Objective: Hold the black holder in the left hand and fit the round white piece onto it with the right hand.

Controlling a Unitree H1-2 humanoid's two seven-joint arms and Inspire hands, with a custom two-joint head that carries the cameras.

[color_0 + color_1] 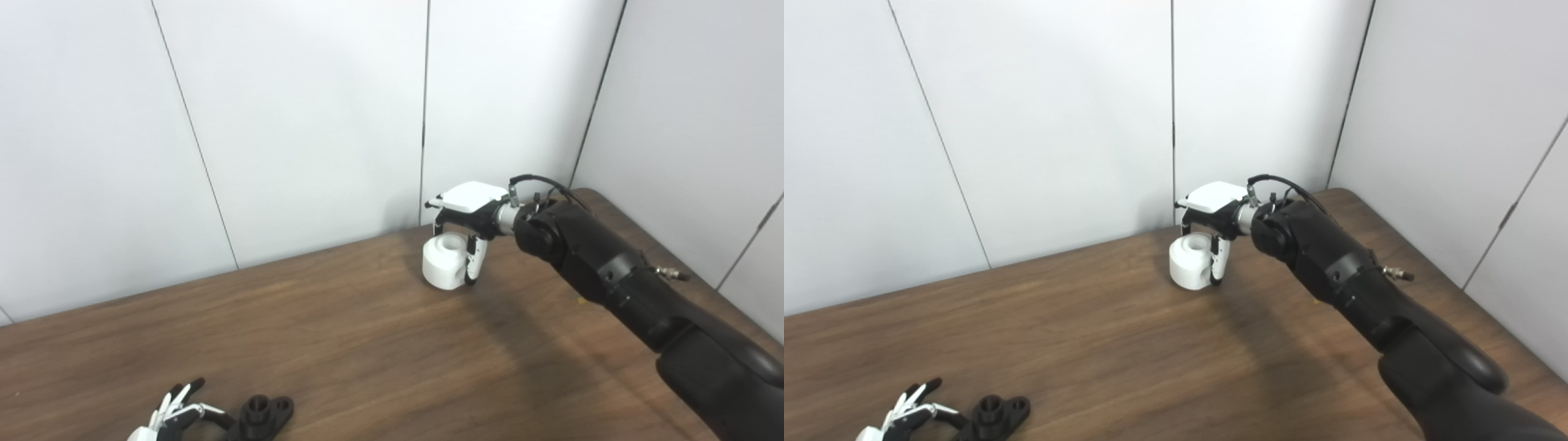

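— Risk first: right hand [468, 223] poised over round white piece [443, 262] at far end of tabletop [343, 331], fingers [474, 262] straddling it, not visibly clamped. Could tip or skid on a loose pinch.

— And the left hand [168, 419]?

— Spread, grasping nothing, just beside black holder [264, 415] at near edge. Could nudge it away.

— Count?

— One white piece, one holder, two hands.

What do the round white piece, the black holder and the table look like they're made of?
Round white piece: probably plastic, maybe printed; an even matte white with soft shading and no glare.
Black holder: likely plastic too; dull black, no metallic shine, though it is small here.
Table: wood or wood-look laminate; dark brown grain streaks with a faint satin sheen.
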